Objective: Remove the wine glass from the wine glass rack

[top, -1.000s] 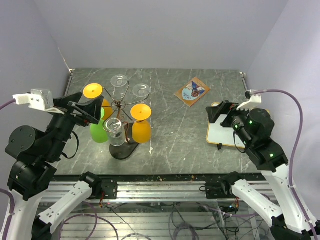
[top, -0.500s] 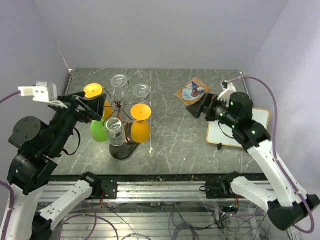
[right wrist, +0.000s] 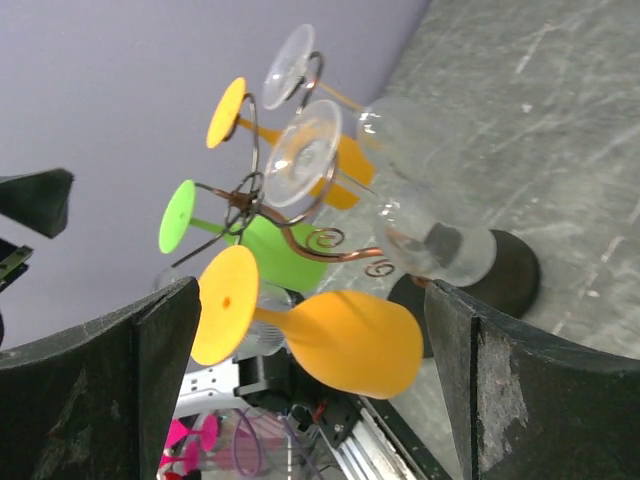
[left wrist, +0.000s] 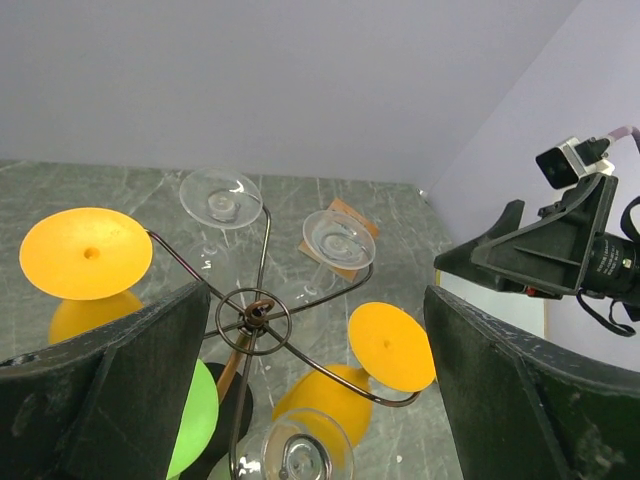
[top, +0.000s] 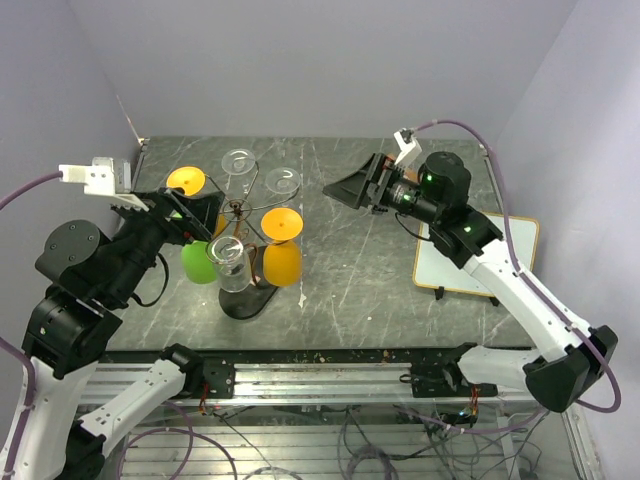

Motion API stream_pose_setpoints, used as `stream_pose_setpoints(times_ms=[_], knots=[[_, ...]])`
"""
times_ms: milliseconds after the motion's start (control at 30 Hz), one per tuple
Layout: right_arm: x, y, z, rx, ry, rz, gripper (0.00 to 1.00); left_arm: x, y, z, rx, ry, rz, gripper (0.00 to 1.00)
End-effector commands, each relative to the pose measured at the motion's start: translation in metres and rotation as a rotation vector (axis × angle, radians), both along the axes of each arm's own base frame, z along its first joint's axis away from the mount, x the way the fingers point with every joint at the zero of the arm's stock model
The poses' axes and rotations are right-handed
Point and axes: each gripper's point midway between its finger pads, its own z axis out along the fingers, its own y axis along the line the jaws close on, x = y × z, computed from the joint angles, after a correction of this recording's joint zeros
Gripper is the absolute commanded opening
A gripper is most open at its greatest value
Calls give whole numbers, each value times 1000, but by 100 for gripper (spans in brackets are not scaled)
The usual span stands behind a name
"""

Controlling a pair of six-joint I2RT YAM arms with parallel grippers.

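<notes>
Swinging over from the white board (top: 437,272), the right jaws now face the wine glass rack (top: 238,210), wide open and empty; left jaws likewise. Orange wine glass (top: 283,262) hangs there ahead of both, so nothing is removed yet.

Wine glass rack (top: 240,210): copper-brown wire, black base (top: 250,301). Orange glass (top: 187,182) far left, second orange glass (top: 282,262) near right. Green glass (top: 197,262): lime. Clear glasses (top: 238,160): colourless, three. Bench (top: 340,270): dark grey-green stone, white veining. Board (top: 470,270) at right: white, pale wood edge. Left hand (top: 195,215), right hand (top: 335,190): black. Cable (top: 470,130): mauve. Wall (top: 320,70): pale lavender.
</notes>
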Motion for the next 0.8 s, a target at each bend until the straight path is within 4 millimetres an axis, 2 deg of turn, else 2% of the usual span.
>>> stream_pose_setpoints(times_ms=[0, 267, 467, 767], knots=[[-9, 25, 27, 89, -50, 68, 93, -2, -6, 4, -12, 7, -34, 99], [-25, 59, 19, 71, -41, 141, 85, -6, -7, 5, -14, 1, -49, 99], [-36, 75, 11, 55, -36, 172, 76, -8, -4, 7, -11, -4, -40, 99], [-38, 87, -1, 10, -13, 183, 52, -6, -7, 7, -6, 0, -51, 99]])
